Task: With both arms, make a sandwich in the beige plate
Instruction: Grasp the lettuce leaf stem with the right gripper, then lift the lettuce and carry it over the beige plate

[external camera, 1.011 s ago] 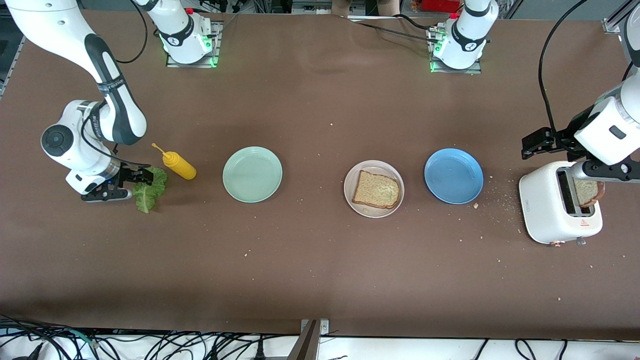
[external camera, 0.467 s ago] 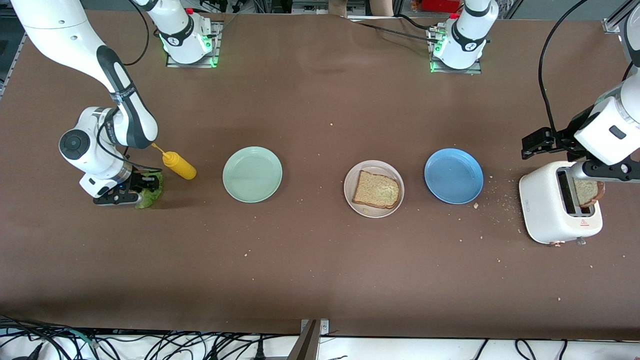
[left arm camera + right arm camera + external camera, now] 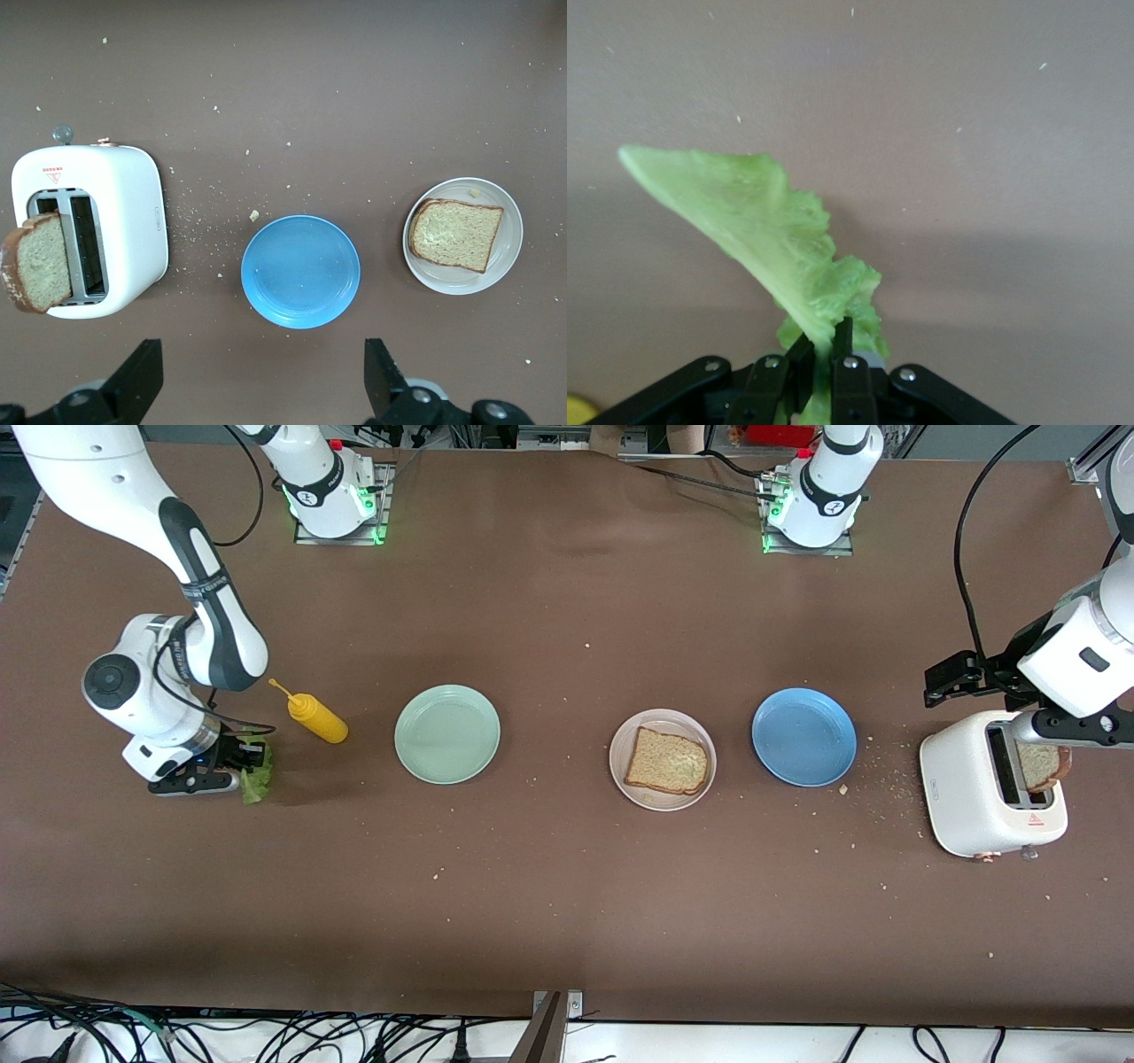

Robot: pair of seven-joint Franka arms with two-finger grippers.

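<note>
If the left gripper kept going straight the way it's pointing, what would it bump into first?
The left gripper hangs open, pointing straight down. Its wrist view shows bare table between its fingers, with the blue plate just ahead. It would probably touch the table beside that plate first, though depth is hard to judge.

table [image 3: 567,903]: matt brown | toaster [image 3: 966,797]: glossy white plastic | lettuce [image 3: 780,239]: crinkled

Counted: three plates [image 3: 447,734], two bread slices [image 3: 667,761], one lettuce leaf [image 3: 258,777], one toaster [image 3: 974,797], one yellow squeeze bottle [image 3: 317,720].
</note>
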